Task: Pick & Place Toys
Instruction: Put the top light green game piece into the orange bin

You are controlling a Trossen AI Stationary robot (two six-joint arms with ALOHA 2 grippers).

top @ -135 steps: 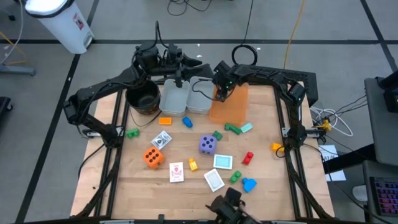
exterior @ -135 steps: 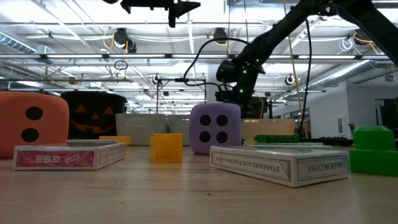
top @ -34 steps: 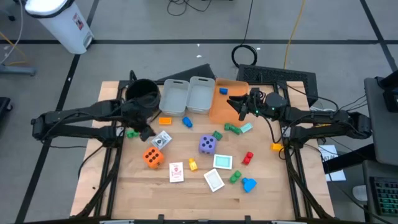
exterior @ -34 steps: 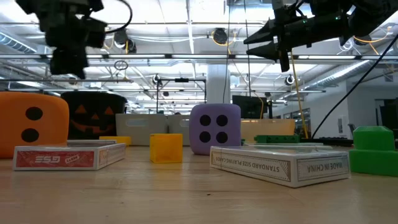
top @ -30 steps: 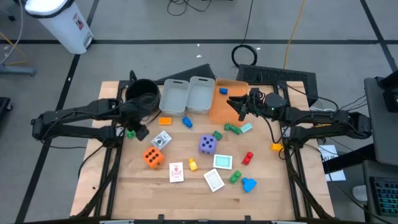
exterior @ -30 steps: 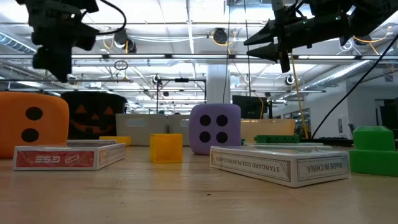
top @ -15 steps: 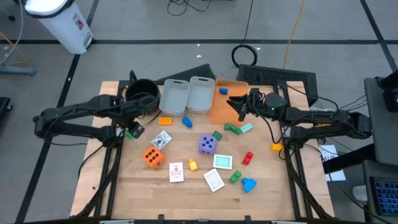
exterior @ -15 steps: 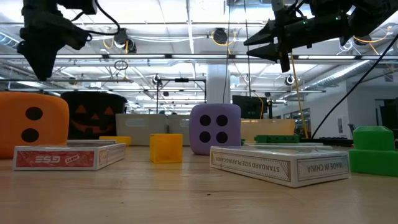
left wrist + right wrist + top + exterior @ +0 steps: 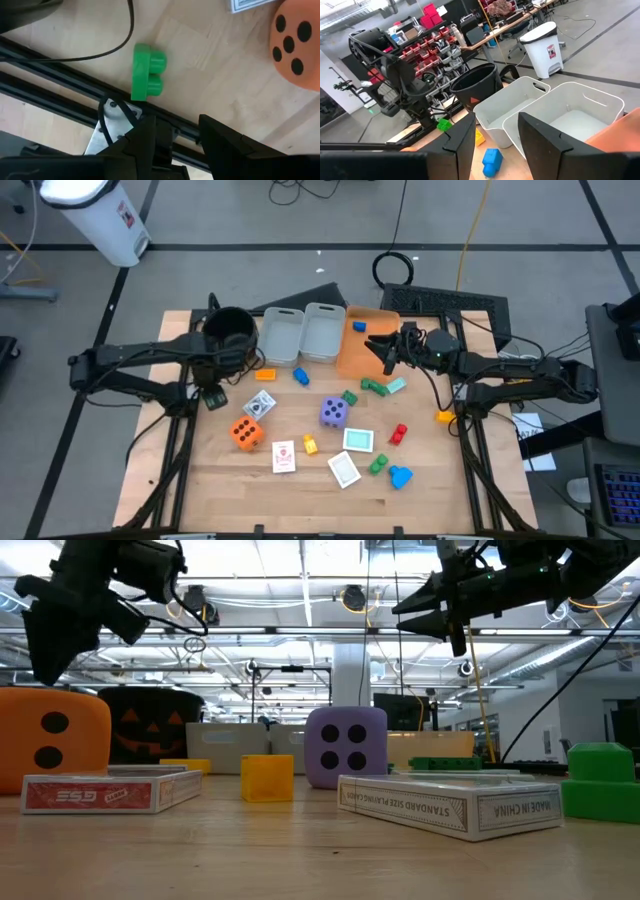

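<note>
The toys lie scattered on the wooden table: an orange die, a purple die, cards and small coloured blocks. My left gripper hangs open, pointing down, at the table's left edge. A green block lies flat on the wood just beyond its fingertips, untouched. The gripper hides this block in the high view. My right gripper stands open and level above the orange bin, with nothing between its fingers.
Two grey bins and a black pot stand along the far edge beside the orange bin. A black frame rail runs along the table's left edge, next to the green block. The orange die sits close by.
My left gripper has moved far across and down to the table's left edge and tipped from slanting to pointing nearly straight down over the green block. Its finger gap has narrowed a little. The toys have stayed where they were.
</note>
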